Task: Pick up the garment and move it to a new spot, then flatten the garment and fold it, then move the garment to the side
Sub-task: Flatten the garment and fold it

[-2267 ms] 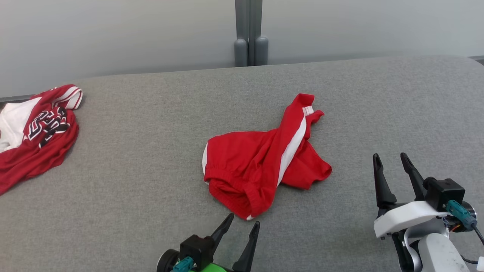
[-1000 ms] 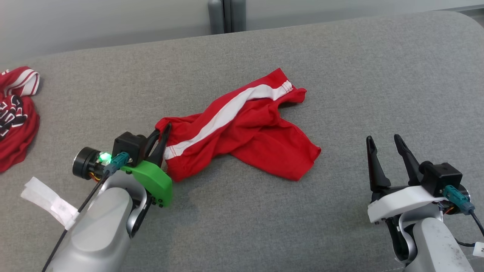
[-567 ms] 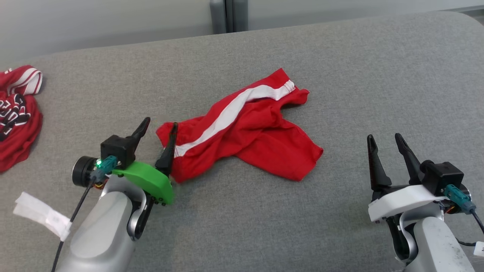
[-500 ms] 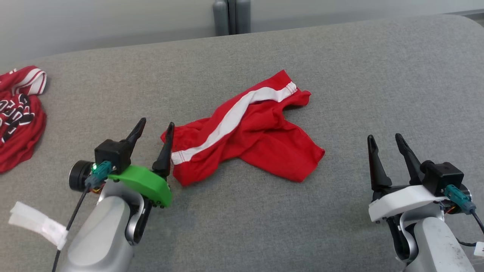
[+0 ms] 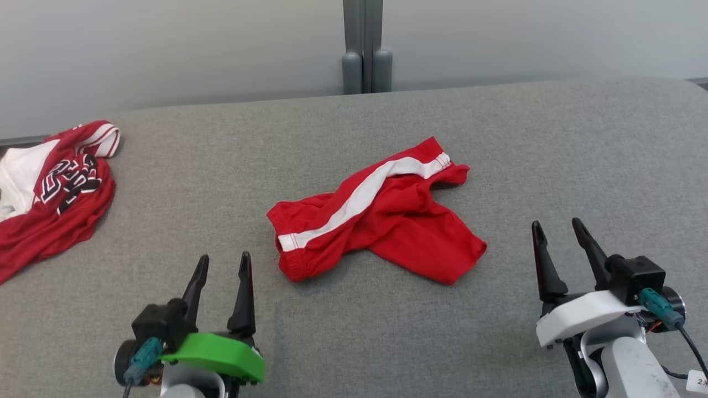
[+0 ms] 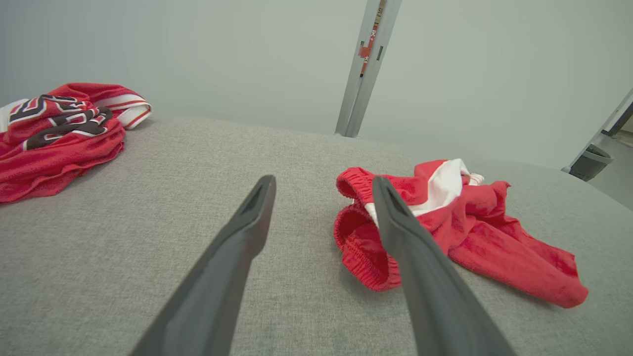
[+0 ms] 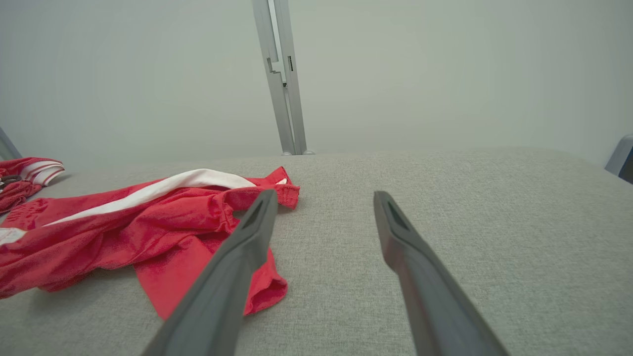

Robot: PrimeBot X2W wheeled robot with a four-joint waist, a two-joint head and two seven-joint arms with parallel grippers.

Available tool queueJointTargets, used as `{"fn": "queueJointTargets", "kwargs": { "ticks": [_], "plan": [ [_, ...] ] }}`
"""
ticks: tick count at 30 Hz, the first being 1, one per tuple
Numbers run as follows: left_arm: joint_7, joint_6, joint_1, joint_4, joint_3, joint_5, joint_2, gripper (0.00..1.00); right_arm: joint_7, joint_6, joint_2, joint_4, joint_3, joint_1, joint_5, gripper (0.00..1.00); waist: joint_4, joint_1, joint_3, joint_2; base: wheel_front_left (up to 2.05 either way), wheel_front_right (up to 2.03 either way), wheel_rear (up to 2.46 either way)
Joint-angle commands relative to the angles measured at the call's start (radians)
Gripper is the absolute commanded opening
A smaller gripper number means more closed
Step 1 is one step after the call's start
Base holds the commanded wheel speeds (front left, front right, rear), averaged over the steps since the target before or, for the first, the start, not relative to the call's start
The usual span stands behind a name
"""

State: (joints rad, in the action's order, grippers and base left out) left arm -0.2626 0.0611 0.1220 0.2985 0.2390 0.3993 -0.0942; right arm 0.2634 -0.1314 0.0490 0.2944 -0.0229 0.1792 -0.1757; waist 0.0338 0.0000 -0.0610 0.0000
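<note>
Shorts (image 5: 381,221), red, lie crumpled mid-frame on the grey pad (image 5: 498,138) in the head view; the left wrist view adds their gaping elastic waistband (image 6: 363,274), centre right; the right wrist view, a leg hem (image 7: 269,290) at lower left; left gripper (image 5: 224,256), lower left, and right gripper (image 5: 556,222), lower right, stand open and empty, clear of the cloth; jersey (image 5: 50,199) at far left.

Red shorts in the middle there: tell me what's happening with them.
A two-armed robot is working on the red shorts, which lie crumpled and unfolded on the grey surface. Neither gripper holds them: the left gripper is open near the waistband end and the right gripper is open beside the leg end, both apart from the cloth. A red jersey lies far left.
</note>
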Motion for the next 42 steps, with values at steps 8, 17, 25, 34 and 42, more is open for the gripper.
{"fn": "queueJointTargets", "kwargs": {
  "ticks": [8, 17, 25, 34, 42],
  "plan": [
    [-0.003, -0.006, -0.137, -0.059, -0.062, -0.024, 0.035, 1.00, 0.002, 0.001, 0.003, 0.000, 0.031, -0.064, 0.000, 1.00, 0.009, 0.0000, 0.077, 0.0000, 0.00, 0.00, 0.00],
    [-0.003, 0.003, -0.156, -0.053, -0.081, -0.042, 0.042, 1.00, 0.002, 0.001, 0.003, 0.009, 0.046, -0.083, -0.010, 1.00, 0.009, 0.0000, 0.085, 0.0000, 0.00, 0.00, 0.00],
    [-0.003, 0.009, -0.156, -0.038, -0.083, -0.047, 0.044, 1.00, 0.002, 0.001, 0.003, 0.029, 0.042, -0.076, -0.004, 1.00, 0.009, 0.0000, 0.087, 0.0000, 0.00, 0.00, 0.00],
    [-0.003, 0.012, -0.150, -0.015, -0.063, -0.050, 0.043, 1.00, 0.002, 0.001, 0.003, 0.038, 0.048, -0.083, 0.003, 1.00, 0.010, 0.0000, 0.092, 0.0000, 0.00, 0.00, 0.00],
    [0.075, 0.053, -0.028, 0.056, 0.006, -0.042, 0.017, 1.00, 0.002, 0.001, 0.003, 0.048, 0.053, -0.071, 0.029, 1.00, 0.015, 0.0000, 0.082, 0.0000, 0.00, 0.00, 0.00]
  ]
}}
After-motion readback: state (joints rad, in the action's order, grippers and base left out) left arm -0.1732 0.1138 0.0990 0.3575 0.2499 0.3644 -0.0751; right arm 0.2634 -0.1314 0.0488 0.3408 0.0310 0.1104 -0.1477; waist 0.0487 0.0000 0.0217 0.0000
